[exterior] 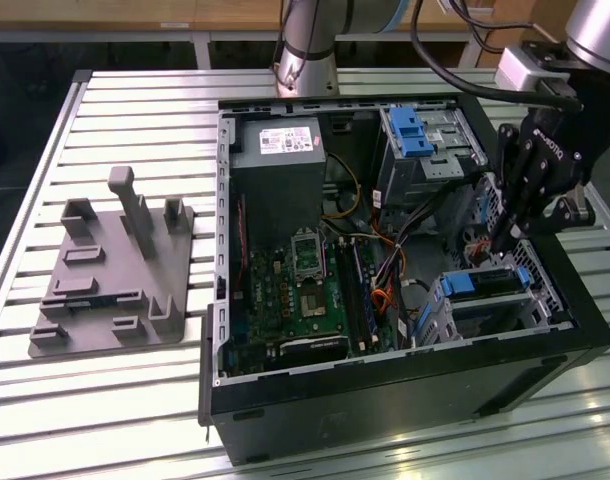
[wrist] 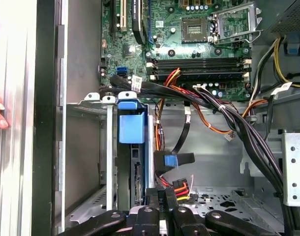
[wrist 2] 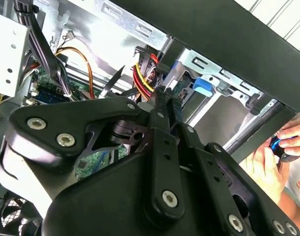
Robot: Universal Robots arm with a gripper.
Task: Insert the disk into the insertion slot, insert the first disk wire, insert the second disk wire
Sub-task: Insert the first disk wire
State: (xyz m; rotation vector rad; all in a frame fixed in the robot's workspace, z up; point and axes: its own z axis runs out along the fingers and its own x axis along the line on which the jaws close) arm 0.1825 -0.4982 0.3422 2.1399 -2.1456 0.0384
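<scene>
The disk lies in its blue carrier inside the insertion slot, a low grey cage at the case's corner on the exterior view's right. In the first wrist view the carrier's blue tab caps the disk's edge between the slot's walls. My gripper hangs just behind the slot with its fingers pressed together. A red, yellow and black disk wire plug sits right beside the fingertips; its wires run past them. A black disk wire with a blue plug hangs a little farther off.
A taller metal bay with a blue latch stands at the back of the case. Thick black cable bundles cross over the motherboard. A person's hand holds a small object outside the case. A grey fixture plate lies on the exterior view's left.
</scene>
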